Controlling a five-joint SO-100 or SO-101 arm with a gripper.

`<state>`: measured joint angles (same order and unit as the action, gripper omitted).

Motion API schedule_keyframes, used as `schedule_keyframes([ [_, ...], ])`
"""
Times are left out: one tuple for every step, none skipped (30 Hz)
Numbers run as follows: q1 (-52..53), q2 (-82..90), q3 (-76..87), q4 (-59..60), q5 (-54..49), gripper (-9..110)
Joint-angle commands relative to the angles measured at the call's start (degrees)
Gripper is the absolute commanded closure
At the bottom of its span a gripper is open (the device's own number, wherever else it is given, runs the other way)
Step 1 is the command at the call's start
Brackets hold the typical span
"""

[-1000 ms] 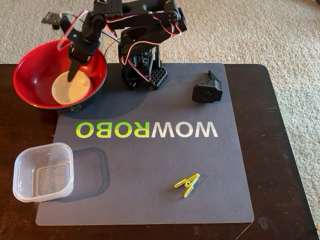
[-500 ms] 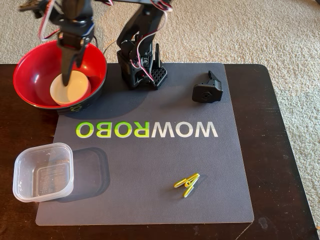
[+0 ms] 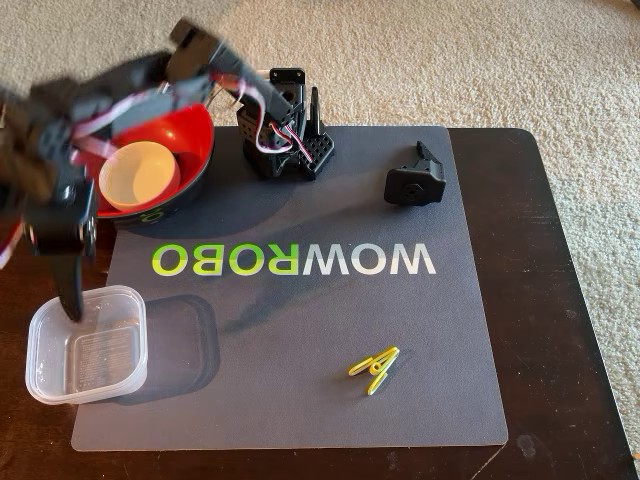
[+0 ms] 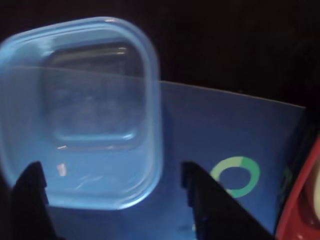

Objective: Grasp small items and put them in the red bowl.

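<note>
Above one clear tub (image 3: 85,345), spread empty fingers (image 4: 190,182) hover; one white dish (image 3: 139,175) sits in one red bowl (image 3: 195,135).

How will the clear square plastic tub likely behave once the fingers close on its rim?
The clear square plastic tub looks thin-walled and empty, so probably light and flexible. Its glossy rim may slip. Gripped by one edge, it would likely tilt.

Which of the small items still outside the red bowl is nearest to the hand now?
The clear square tub: the hand hangs over its rim, fingers spread. The black printed part and the yellow clips lie far off on the mat.
</note>
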<state>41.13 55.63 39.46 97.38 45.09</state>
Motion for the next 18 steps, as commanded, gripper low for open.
schedule_keyframes([
  [1.6,-2.0,-2.2,0.4,1.8,66],
  [1.8,-2.8,-2.0,0.4,2.5,66],
  [1.9,-4.2,-2.6,0.4,3.1,66],
  [2.0,-5.8,-3.9,0.4,3.6,66],
  [2.0,-7.9,-5.9,0.3,3.9,67],
  [1.8,-10.2,-7.9,0.3,4.1,67],
  [1.6,-11.8,-9.1,0.3,4.7,67],
  [1.4,-12.8,-9.3,0.3,5.4,69],
  [1.4,-14.5,-9.9,0.2,5.8,70],
  [1.3,-16.3,-11.2,0.3,5.9,73],
  [1.0,-16.6,-11.3,0.4,5.9,74],
  [0.6,-16.5,-11.2,0.4,5.9,74],
  [0.4,-16.8,-11.2,0.4,5.9,74],
  [0.2,-17.5,-11.5,0.4,6.2,75],
  [-0.2,-18.1,-11.6,0.4,6.4,75],
  [-0.3,-18.7,-11.7,0.3,6.6,78],
  [-0.4,-20.0,-12.6,0.3,6.7,86],
  [-0.6,-21.4,-14.3,0.3,5.5,93],
])
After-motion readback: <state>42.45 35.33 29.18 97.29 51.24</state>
